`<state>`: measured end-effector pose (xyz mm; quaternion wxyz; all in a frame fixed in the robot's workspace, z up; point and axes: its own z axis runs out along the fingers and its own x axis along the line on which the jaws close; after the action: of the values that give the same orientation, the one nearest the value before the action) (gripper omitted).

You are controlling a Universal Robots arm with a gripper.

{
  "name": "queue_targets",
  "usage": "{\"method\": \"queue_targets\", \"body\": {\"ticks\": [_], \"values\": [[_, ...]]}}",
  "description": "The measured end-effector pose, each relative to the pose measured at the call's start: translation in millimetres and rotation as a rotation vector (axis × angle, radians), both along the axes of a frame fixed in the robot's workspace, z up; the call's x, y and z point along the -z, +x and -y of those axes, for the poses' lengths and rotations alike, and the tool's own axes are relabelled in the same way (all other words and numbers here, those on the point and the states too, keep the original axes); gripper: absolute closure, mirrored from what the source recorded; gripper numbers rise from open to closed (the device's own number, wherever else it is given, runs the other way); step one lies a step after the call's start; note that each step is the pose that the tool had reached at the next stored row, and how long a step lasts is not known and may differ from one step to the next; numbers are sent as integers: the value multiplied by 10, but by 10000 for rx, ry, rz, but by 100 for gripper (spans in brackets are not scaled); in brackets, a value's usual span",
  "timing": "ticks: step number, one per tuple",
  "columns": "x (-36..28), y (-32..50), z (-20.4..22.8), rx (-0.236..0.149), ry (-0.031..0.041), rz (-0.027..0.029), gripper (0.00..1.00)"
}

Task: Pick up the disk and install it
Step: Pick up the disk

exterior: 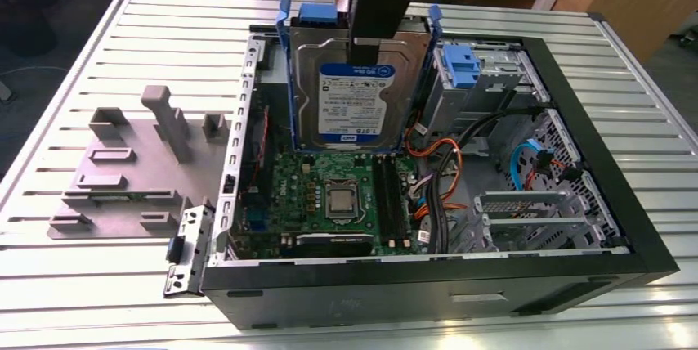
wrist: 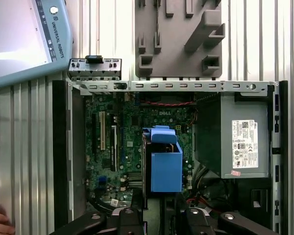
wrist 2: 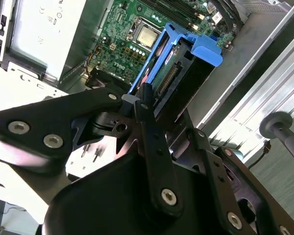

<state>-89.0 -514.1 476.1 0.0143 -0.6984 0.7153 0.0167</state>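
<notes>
The gripper (exterior: 369, 47) is seen in the exterior view closed on the upper end of the disk (exterior: 355, 105), with one dark finger laid down over the labelled face. The disk is held nearly upright, clear of the slatted table (exterior: 87, 284), inside the opening of the computer case (exterior: 436, 289). The label is turned towards the camera. On a clock face laid over the exterior view, the disk is located at 12 o'clock from the motherboard (exterior: 327, 195). A separate blue bracket (exterior: 459, 64) is seated in the drive cage at about 2 o'clock from the disk. A grey fixture plate (exterior: 131, 178) is placed on the table at 9 o'clock from the case. It cannot be determined whether the lower edge of the disk is touching anything inside the case; it appears to hang just above the board. In the first wrist view, the blue carrier frame (wrist: 164, 169) of the disk is seen end-on over the motherboard, and a grey power supply box (wrist: 245, 142) with a white sticker is mounted inside the case.
</notes>
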Motion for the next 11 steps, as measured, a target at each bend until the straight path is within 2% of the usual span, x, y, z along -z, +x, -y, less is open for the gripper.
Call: {"method": "queue_targets", "body": {"ticks": [4, 11], "values": [[1, 37, 0, -8, -1, -1, 65], [2, 232, 0, -8, 0, 0, 65]]}}
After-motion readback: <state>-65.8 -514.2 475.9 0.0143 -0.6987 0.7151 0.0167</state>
